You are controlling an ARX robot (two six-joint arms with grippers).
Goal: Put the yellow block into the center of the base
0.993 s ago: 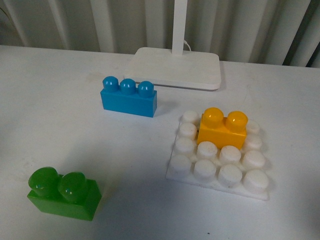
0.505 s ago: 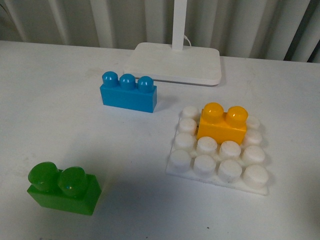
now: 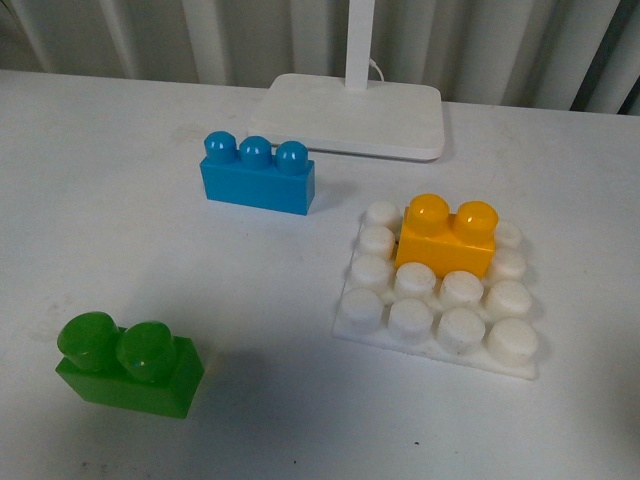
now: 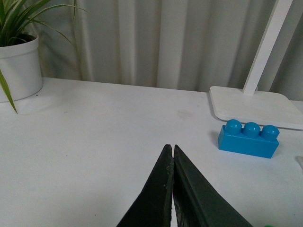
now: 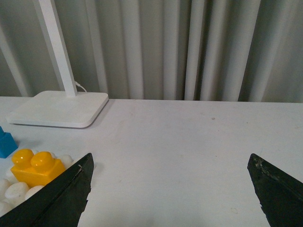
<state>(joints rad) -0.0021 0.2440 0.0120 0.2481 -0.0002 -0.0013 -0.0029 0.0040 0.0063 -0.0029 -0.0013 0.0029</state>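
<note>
since a second ago the whole front view has slid: the lamp stand foot (image 3: 350,116), the blue brick (image 3: 257,176) and the base (image 3: 436,318) sit a little higher in the frame, and the green brick (image 3: 127,364) sits a little higher too and the bricks keep their places relative to each other. the base lies right of centre in the front view, with the yellow block (image 3: 447,238) seated on its studs in the second row from the far edge, over the two middle columns. its long axis runs left to right across the frame, both studs up. neither arm shows in the front view. only the left wrist view shows a potted plant (image 4: 16,61) at its upper left and the left gripper (image 4: 173,152) with fingers pressed together on nothing. only the right wrist view shows the right gripper (image 5: 173,177) spread wide, nothing between its fingers, the yellow block at lower left.
</note>
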